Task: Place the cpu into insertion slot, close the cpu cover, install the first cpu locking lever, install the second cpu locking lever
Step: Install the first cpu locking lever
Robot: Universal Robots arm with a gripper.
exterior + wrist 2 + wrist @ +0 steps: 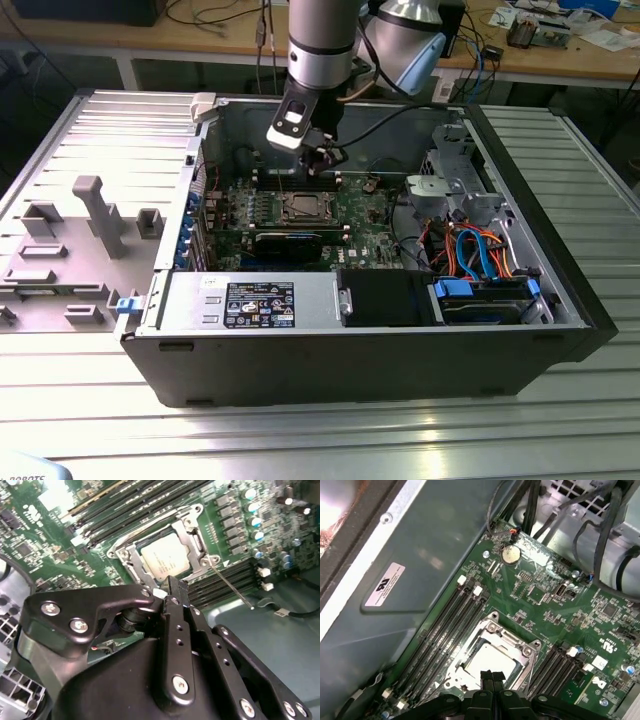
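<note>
The cpu (165, 555) (490, 657), a pale square chip, lies in the insertion slot (300, 207) on the green motherboard. The silvery cpu cover (194, 539) (516, 641) lies flat around it as a frame. A thin metal locking lever (231, 586) sticks out from one corner of the socket, slanting across the memory slots. My gripper (176, 587) (492, 678) (320, 156) hovers just above the socket's edge, its black fingertips pressed together with nothing between them.
Rows of slim memory slots (445, 625) flank the socket on both sides. The grey case wall (420, 555) rises close by. Cables and a drive cage (470, 200) fill the exterior view's right of the case. A long black card (290, 243) sits in front of the socket.
</note>
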